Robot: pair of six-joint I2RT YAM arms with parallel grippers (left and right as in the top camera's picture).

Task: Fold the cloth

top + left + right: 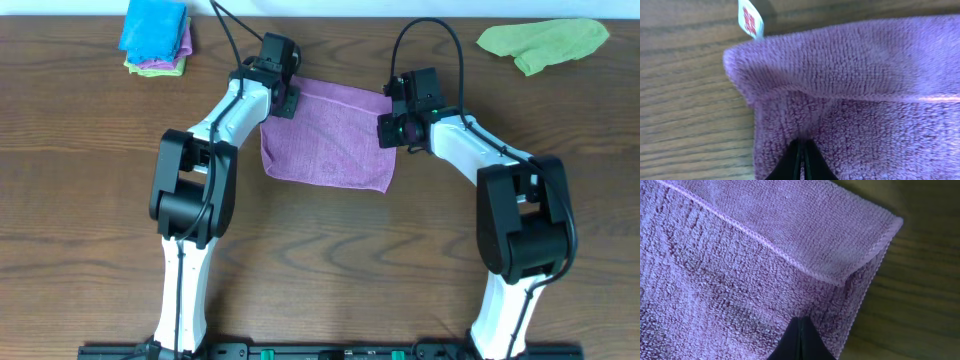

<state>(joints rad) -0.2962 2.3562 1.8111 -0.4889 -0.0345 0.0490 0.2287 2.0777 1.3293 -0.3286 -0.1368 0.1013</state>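
The purple cloth (pixel 325 140) lies on the wooden table between my two arms. Its far edge is turned over onto itself as a narrow flap, and the flap's stitched hem shows in both wrist views. My left gripper (pixel 285 100) is at the far left corner. In the left wrist view its jaws (pixel 802 142) are shut, pinching a pucker of the cloth (pixel 865 75) just short of the flap. The white tag (pixel 751 19) sticks out past that corner. My right gripper (pixel 390 130) sits at the far right corner, shut (pixel 800 319) with its tips sunk in the cloth (pixel 740 270).
A stack of folded cloths, blue on top (pixel 155 30), sits at the back left. A crumpled lime-green cloth (pixel 545 42) lies at the back right. Bare wood (pixel 330 260) stretches from the purple cloth to the table's front edge.
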